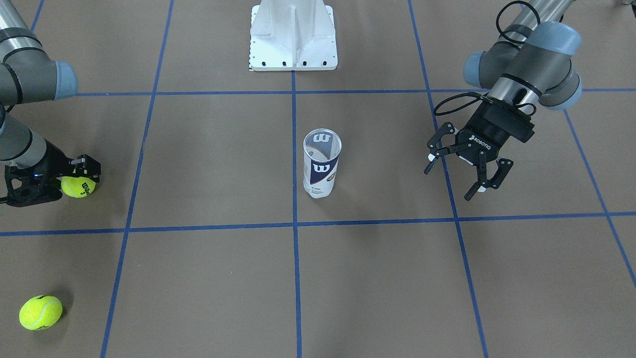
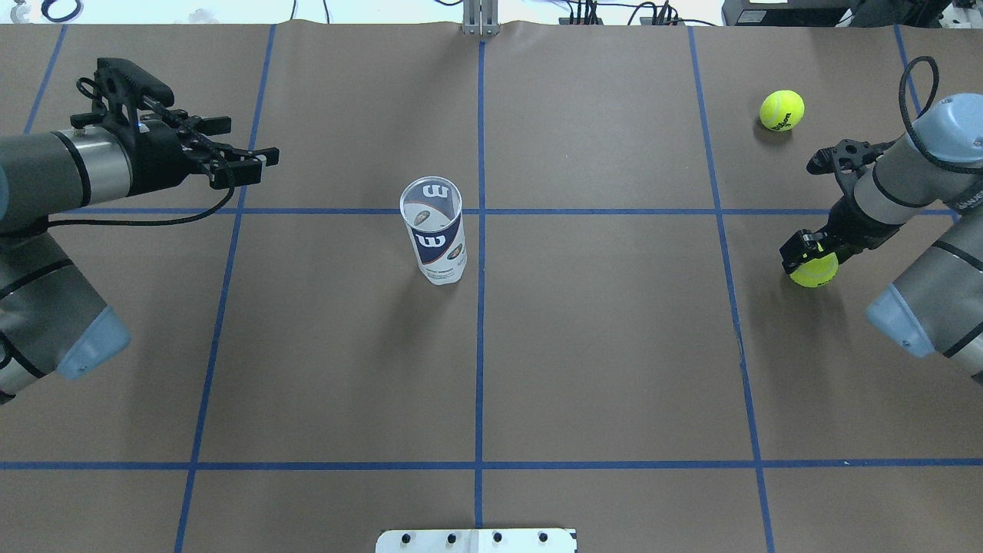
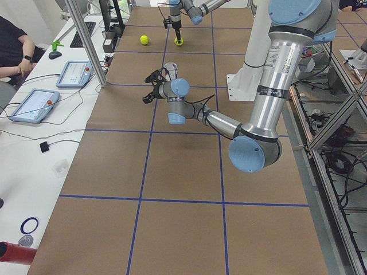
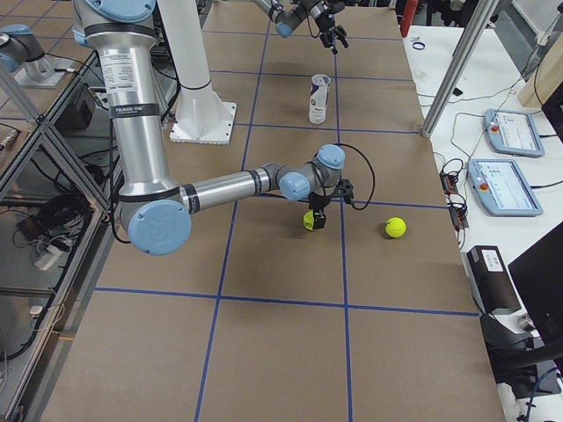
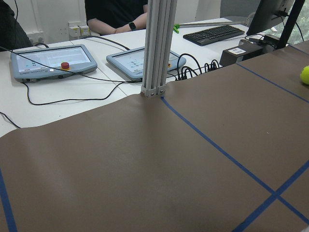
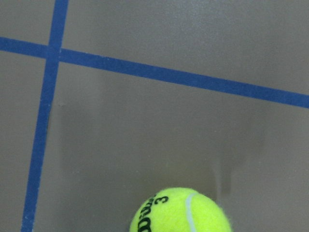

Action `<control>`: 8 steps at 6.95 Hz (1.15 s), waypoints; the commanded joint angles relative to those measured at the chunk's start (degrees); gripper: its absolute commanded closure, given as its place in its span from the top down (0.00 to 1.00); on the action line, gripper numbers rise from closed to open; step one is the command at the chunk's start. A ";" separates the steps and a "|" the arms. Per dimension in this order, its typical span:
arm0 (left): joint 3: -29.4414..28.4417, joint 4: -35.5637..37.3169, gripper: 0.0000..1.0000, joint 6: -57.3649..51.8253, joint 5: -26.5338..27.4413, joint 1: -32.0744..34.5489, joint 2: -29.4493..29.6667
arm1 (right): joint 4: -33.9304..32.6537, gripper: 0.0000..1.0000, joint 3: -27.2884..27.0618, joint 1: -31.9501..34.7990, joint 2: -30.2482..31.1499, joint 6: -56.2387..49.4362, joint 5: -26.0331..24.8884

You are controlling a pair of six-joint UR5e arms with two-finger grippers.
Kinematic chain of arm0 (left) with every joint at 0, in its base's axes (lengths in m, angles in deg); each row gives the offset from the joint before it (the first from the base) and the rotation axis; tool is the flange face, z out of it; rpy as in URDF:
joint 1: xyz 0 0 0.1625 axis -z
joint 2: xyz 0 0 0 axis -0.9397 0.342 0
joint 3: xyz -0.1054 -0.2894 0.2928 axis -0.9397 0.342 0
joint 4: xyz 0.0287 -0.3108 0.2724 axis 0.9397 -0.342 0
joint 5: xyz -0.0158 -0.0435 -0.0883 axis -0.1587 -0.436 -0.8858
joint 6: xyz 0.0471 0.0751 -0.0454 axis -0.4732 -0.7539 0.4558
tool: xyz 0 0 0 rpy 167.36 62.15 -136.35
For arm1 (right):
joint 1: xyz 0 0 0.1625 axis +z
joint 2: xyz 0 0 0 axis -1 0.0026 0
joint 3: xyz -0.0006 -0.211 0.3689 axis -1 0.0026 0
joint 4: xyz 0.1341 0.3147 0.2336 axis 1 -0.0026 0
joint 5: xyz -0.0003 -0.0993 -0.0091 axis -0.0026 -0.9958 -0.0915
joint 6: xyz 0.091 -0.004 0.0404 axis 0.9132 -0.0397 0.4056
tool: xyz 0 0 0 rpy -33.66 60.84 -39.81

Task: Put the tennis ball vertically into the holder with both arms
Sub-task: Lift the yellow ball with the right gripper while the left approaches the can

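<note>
We had the right gripper (image 2: 808, 261) closing on a ball (image 2: 818, 273) well apart from the upright central holder (image 2: 435, 238), the left gripper (image 1: 448, 183) spread, so an unbraced holder might topple at insertion.

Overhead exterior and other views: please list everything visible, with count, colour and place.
holder: one, clear, navy-white label, upright near table centre.
target tennis ball: one, yellow-green, between right end effector's fingers.
loose tennis ball: one, yellow-green, on table's far right part.
tape lines: several, blue, grid on brown table.
pedestal base: one, white, robot's table edge.
touch panels: two, grey-blue, white side desk.
keyboard: one, black, same desk.
person: one, dark top, behind desk.
left end effector: one, black, open, left of holder.
right end effector: one, black, closing on target tennis ball.
</note>
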 commanded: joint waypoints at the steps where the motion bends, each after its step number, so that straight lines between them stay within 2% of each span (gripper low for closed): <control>1: -0.15 0.06 0.98 0.00 0.00 0.00 0.00 | 0.16 0.00 -0.51 0.02 -0.09 -0.85 0.07; 4: -0.24 0.06 0.98 0.00 0.00 -0.26 0.09 | 0.16 0.00 -5.16 2.38 -0.96 -0.95 1.21; 6: -1.11 0.41 0.98 0.96 0.00 -0.87 0.35 | 0.25 0.00 -5.52 4.32 -5.86 0.01 0.95; 7: -1.03 0.41 0.98 1.40 0.09 -3.31 0.35 | 0.25 0.00 -5.70 5.54 -7.81 0.37 0.95; 8: -0.86 0.06 0.95 2.36 3.57 -6.12 0.61 | 0.51 0.00 -6.65 5.99 -8.78 0.37 0.69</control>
